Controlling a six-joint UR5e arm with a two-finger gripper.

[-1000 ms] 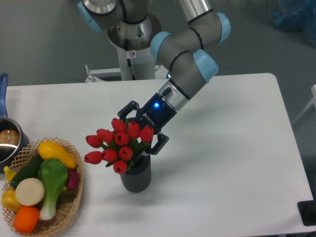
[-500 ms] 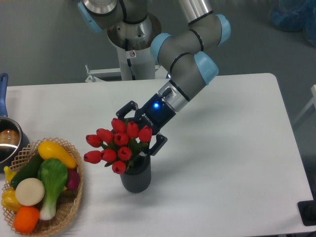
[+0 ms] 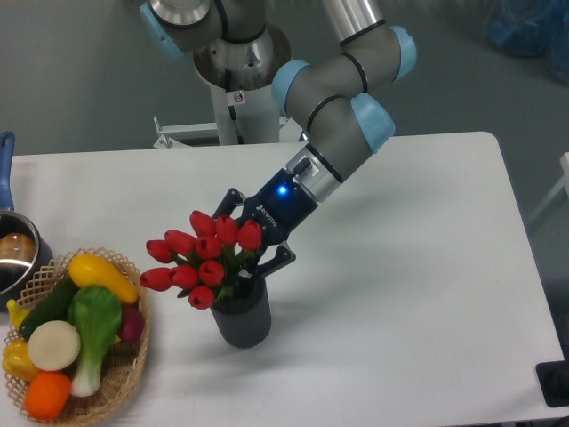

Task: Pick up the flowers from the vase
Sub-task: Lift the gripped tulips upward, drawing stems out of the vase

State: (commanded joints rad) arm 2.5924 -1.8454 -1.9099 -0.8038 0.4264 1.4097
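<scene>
The flowers, a bunch of red tulip buds with green leaves, stand in the dark grey ribbed vase near the front middle of the white table. The bunch leans to the left over the vase's rim. My gripper reaches down from the upper right, just behind the buds and above the vase's mouth. Its two fingers have closed in on the bunch just below the buds. The fingertips and the stems are partly hidden by the buds and leaves.
A wicker basket of colourful vegetables sits at the front left. A metal pot with a blue handle stands at the left edge. The arm's base column rises behind the table.
The gripper's fingers have drawn together on the bunch. The flowers have shifted slightly left and tilted more to the left; the vase has stayed in place.
</scene>
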